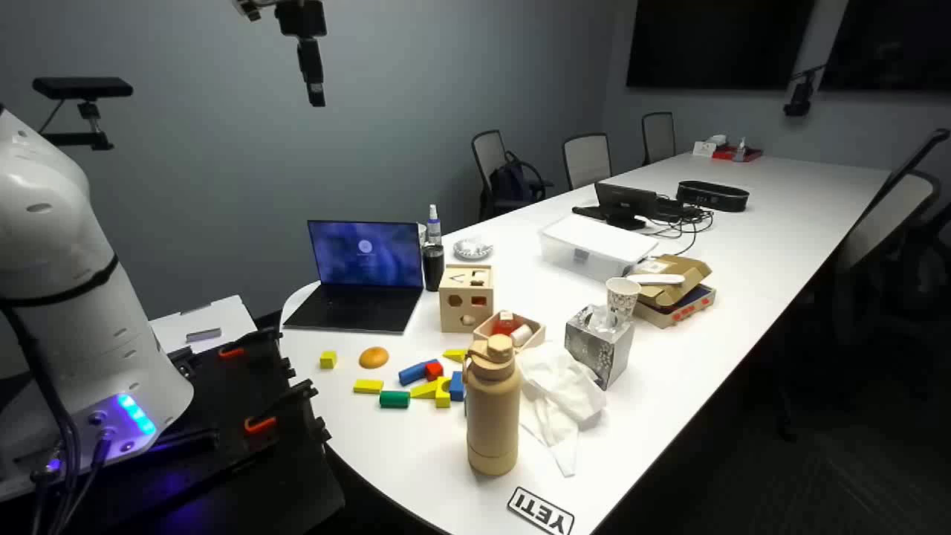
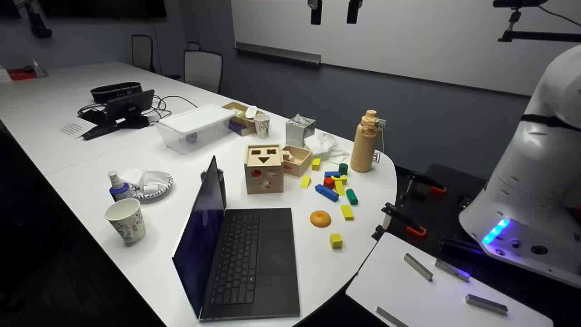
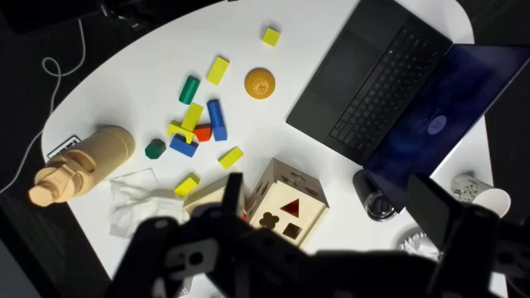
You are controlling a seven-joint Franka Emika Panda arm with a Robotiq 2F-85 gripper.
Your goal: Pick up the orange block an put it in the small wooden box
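Note:
The small wooden box (image 1: 467,309) is a light-wood cube with dark shape cut-outs, upright on the white table. It also shows in an exterior view (image 2: 264,168) and in the wrist view (image 3: 271,200). The only orange piece is a round, dome-shaped block (image 1: 374,357), lying apart on the table. It also shows in an exterior view (image 2: 320,219) and in the wrist view (image 3: 259,83). My gripper (image 2: 335,13) is wide open and empty, high above the table. In the wrist view its fingers (image 3: 331,194) frame the box area; the left one partly covers the wooden tray beside the box.
Several yellow, blue, green and red blocks (image 3: 203,132) lie near the orange block. An open wooden tray (image 2: 303,169) stands beside the box. A tan bottle (image 1: 494,416), open laptop (image 2: 272,263), black tumbler (image 1: 433,269), tissue box (image 1: 594,353) and crumpled tissue (image 1: 557,394) stand around them.

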